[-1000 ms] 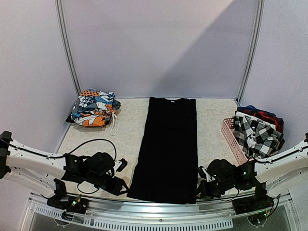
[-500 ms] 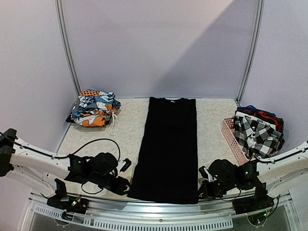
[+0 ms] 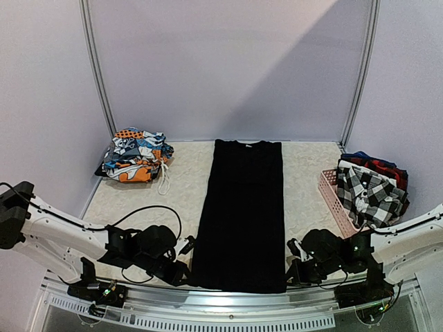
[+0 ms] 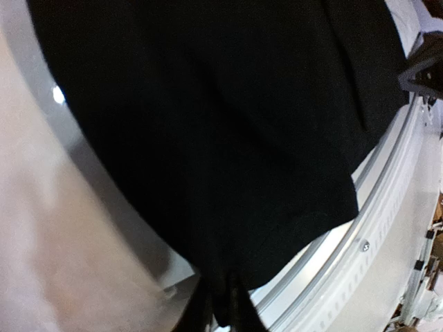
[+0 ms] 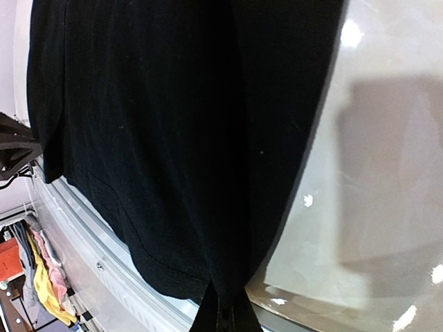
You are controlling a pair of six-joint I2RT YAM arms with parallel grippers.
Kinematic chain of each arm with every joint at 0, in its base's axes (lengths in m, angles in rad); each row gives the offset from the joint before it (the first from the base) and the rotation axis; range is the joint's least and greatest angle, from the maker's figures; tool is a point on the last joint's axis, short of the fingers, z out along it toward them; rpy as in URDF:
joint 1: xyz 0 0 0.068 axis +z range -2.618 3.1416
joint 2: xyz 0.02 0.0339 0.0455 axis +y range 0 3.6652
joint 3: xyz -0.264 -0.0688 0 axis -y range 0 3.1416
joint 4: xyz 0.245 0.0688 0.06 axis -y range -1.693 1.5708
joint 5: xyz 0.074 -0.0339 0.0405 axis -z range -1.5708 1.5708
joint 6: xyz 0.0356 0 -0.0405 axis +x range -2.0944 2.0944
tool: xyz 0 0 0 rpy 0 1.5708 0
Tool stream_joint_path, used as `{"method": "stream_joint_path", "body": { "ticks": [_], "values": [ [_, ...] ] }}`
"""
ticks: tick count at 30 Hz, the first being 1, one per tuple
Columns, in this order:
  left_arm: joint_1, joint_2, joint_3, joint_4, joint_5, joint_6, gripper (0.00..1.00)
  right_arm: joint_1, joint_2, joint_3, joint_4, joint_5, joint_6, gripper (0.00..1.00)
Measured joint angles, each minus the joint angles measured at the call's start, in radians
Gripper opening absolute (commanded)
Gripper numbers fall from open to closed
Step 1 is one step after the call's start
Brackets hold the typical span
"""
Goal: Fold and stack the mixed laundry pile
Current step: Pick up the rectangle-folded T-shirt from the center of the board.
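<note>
Clamped narrow on near hem corners of black garment point(image 3: 242, 207), left gripper point(image 4: 216, 309) at 7 o'clock, right gripper point(image 5: 223, 312) at 5, long axis running 6-to-12.

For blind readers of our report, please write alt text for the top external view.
A long black garment lies flat down the middle of a beige table, with the left end effector and right end effector at its near hem corners. Printed clothes sit piled far left; a pink basket with checked clothes stands right.
</note>
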Motion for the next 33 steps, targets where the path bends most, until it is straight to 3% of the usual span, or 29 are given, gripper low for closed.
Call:
{"method": "stream_joint_path", "body": {
  "ticks": [8,18,33],
  "values": [
    [-0.021,0.022,0.006,0.018,0.014,-0.012,0.0,0.0,-0.061,0.012,-0.114,0.019,-0.016,0.0],
    [-0.04,-0.05,0.06,-0.071,-0.019,-0.015,0.0,0.0,-0.162,0.147,-0.342,0.101,-0.066,0.0],
    [-0.041,-0.071,0.176,-0.158,-0.176,-0.003,0.0,0.004,-0.118,0.248,-0.404,0.255,-0.098,0.0]
  ]
}}
